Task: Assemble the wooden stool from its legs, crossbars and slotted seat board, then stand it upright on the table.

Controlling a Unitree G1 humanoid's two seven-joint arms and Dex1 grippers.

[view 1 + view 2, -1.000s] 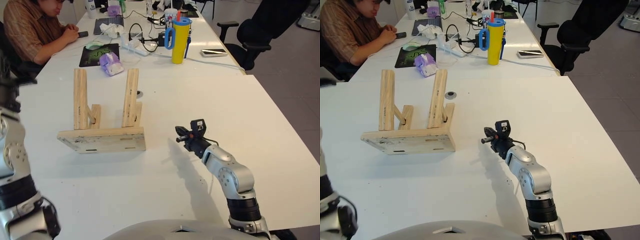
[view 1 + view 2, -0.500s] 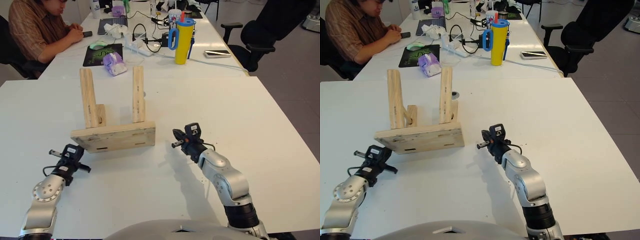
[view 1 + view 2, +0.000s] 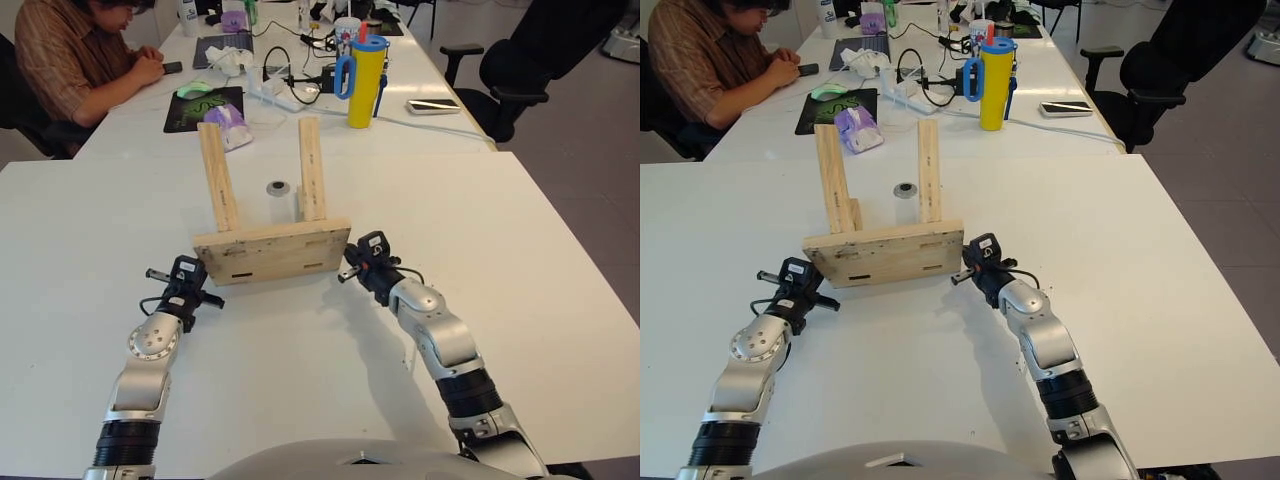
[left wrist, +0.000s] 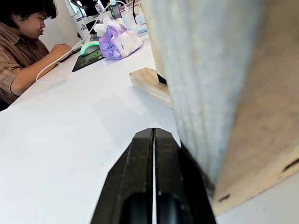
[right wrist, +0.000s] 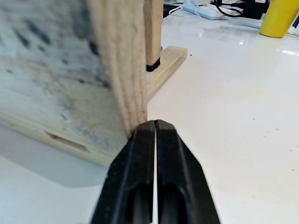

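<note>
I see the stool lying on its side mid-worktop, legs pointing away; left claw beside its left edge, right claw at its right.

I see a long white rectangular tabletop butted against a second white desk cluttered with a tall yellow plastic jug and black cables; a black swivel office chair stands on smooth grey floor to the right
</note>
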